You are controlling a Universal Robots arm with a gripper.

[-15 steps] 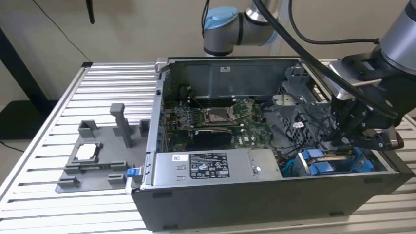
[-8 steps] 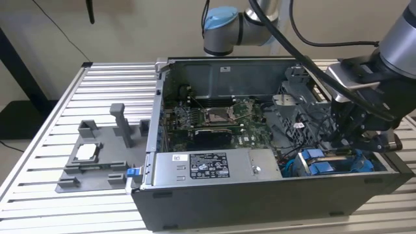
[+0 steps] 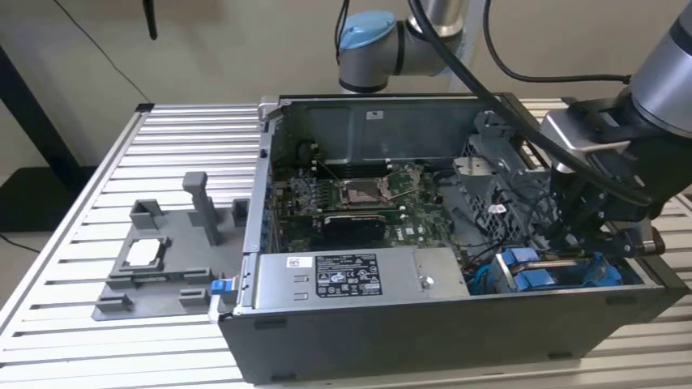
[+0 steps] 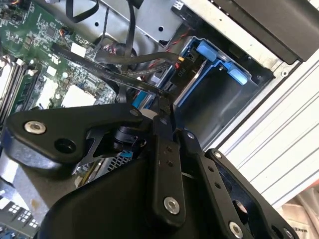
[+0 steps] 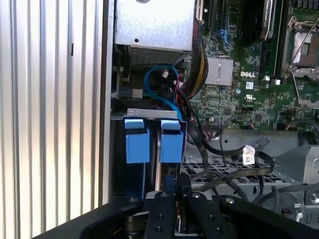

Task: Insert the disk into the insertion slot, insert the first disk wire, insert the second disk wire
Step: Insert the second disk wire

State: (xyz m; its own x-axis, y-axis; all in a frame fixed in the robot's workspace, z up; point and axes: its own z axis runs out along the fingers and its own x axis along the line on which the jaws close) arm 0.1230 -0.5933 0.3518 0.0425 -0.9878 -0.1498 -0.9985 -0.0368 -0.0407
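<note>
The black claw, closed on a thin black wire, hangs just above the blue-framed disk standing upright in the grey sheet-metal slot at the case's near-right corner.

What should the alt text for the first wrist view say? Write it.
The gripper hangs inside the open computer case, just short of the blue tabs of the disk seated in its bay, with black wires and the green motherboard alongside.
</note>
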